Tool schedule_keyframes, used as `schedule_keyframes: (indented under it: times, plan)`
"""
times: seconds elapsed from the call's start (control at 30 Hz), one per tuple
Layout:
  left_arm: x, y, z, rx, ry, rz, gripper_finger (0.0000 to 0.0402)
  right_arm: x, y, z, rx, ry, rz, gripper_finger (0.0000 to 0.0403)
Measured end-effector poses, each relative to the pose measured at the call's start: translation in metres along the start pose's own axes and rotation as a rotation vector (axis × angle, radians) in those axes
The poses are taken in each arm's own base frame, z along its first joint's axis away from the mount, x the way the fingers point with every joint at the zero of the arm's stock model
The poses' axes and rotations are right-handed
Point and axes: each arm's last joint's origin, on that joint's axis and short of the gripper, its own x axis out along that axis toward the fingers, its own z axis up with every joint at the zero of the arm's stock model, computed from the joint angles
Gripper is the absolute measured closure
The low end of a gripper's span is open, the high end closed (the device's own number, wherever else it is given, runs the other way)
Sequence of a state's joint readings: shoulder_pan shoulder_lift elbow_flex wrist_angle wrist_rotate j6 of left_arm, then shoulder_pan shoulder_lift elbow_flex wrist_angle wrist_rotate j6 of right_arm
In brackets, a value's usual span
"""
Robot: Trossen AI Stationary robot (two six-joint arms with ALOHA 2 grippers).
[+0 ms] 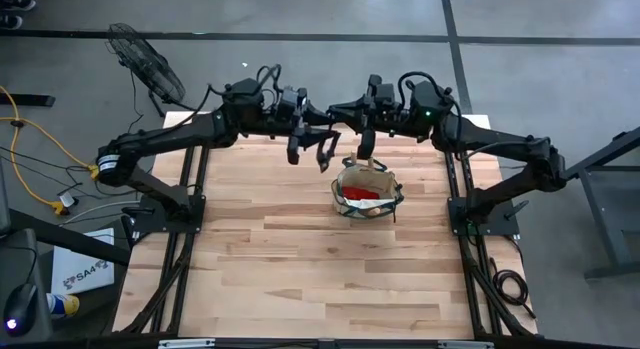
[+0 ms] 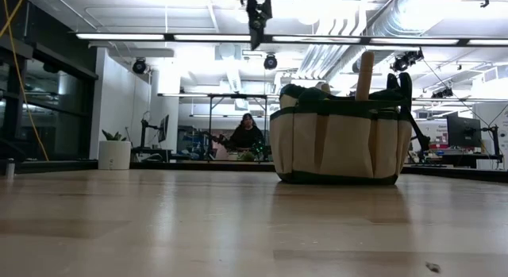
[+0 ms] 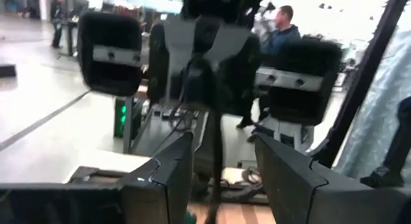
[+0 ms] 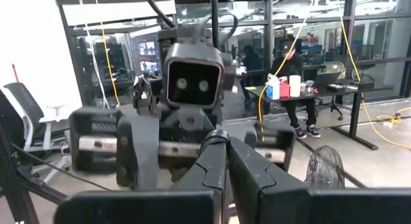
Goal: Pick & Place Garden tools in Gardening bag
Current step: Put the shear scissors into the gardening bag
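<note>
The tan gardening bag [image 1: 341, 181] with dark green trim stands on its base on the wooden table, right of centre toward the far edge; it also shows in the low view [image 2: 337, 142]. A red glove [image 1: 360, 194] lies inside it, and a wooden tool handle [image 2: 363, 75] sticks up out of it. My left gripper [image 1: 309, 157] hangs open and empty in the air, just left of the bag; its own view [image 3: 221, 185] shows the gap between its fingers. My right gripper [image 1: 367, 152] is shut on a dark hand tool above the bag's far rim; its own view [image 4: 226, 172] shows the closed fingers.
The table [image 1: 300, 279] has bare wood in its near half. The arm bases stand at its left [image 1: 150, 204] and right [image 1: 490, 204] edges. A floor fan [image 1: 150, 64] stands off the far left corner. A person [image 2: 246, 134] sits in the room behind.
</note>
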State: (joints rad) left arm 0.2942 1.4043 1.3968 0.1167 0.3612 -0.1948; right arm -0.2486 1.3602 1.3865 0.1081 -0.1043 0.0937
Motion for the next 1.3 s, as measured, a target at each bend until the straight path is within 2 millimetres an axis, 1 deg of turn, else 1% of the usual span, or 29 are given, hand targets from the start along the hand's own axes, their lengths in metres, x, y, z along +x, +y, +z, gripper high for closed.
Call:
schedule_keyframes:
  times: [0.2, 0.3, 0.63, 0.73, 1.3]
  plan:
    - [0.0, 0.0004, -0.0001, -0.005, -0.002, 0.013, 0.024, 0.0001, -0.0001, 0.0, 0.007, -0.001, 0.0, 0.0399]
    - [0.0002, 0.0003, 0.0004, -0.018, -0.008, 0.011, 0.0255, 0.0001, -0.0002, -0.0006, 0.008, 0.006, 0.0, 0.0399]
    - [0.0, 0.0002, 0.0012, -0.02, -0.016, 0.013, 0.0368, 0.0001, -0.0003, -0.0024, 0.01, 0.024, 0.0, 0.0399]
    - [0.0001, 0.0002, 0.0012, -0.019, -0.016, 0.013, 0.0393, 0.0001, -0.0001, -0.0027, 0.01, 0.027, 0.001, 0.0399]
    - [0.0, -0.0005, 0.0011, -0.018, -0.011, -0.013, 0.0401, 0.0001, -0.0002, -0.0032, 0.011, 0.032, 0.001, 0.0399]
